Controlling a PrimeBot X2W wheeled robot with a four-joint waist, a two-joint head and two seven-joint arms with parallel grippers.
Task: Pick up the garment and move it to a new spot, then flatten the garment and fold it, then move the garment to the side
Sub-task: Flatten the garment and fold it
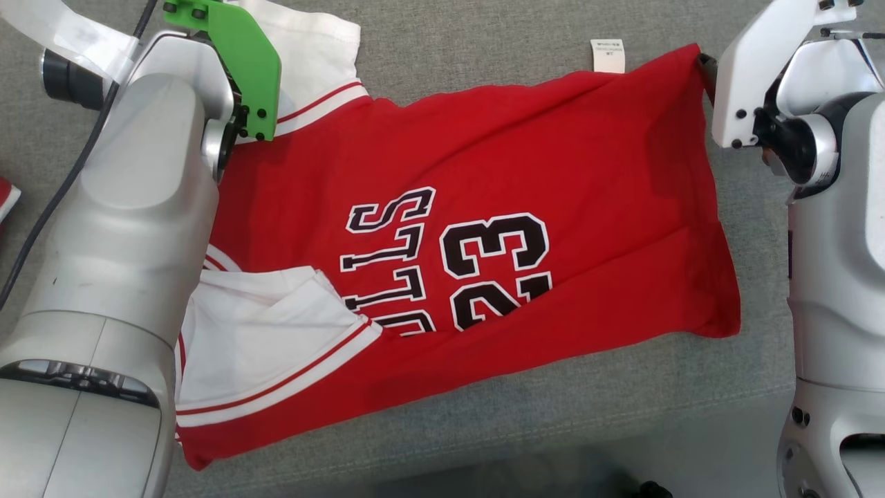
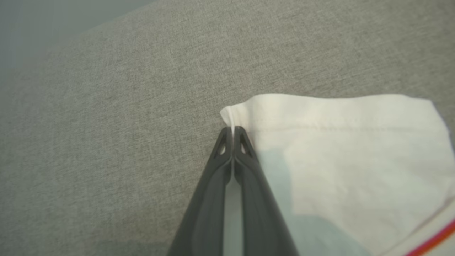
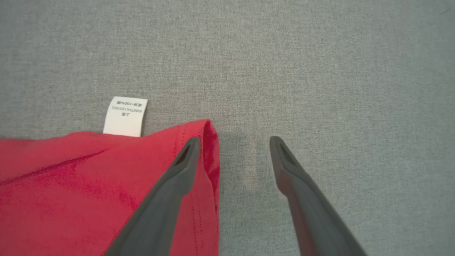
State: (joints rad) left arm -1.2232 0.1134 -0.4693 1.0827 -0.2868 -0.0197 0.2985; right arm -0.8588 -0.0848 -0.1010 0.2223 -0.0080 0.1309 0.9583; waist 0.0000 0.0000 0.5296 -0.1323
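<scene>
Your left claw (image 2: 233, 129) is pinched closed: its two dark, tapering fingers meet at the tips with a thin fold of white cloth caught between them. That fold is the hemmed corner of a white sleeve (image 2: 355, 149), soft matte knit with a stitched edge and one red stripe toward 4 o'clock in the left wrist view.

Your right claw (image 3: 234, 142) stands open. One of its two fingers lies over the red hem corner at 9 o'clock of the gap, while the other is over bare grey cloth at 3 o'clock. The corner's folded edge shows two rows of stitching. Just beyond it, toward 10 o'clock, one small white rectangular label (image 3: 125, 116) with tiny print pokes out from the hem.

In the head view, the single garment (image 1: 553, 173) lies spread mid-frame on the grey woven surface (image 1: 484, 41), mostly flat with long shallow creases. It is a red jersey with two white sleeves, one at 11 o'clock and one at 7 o'clock, each trimmed with a red stripe. Black characters edged in white run sideways across it: the two digits 23, and letters partly covered by the lower sleeve. A green plastic bracket (image 1: 242, 62) sits on your left arm (image 1: 131, 207) at 10 o'clock; your right arm (image 1: 830, 277) stands at 3 o'clock.
</scene>
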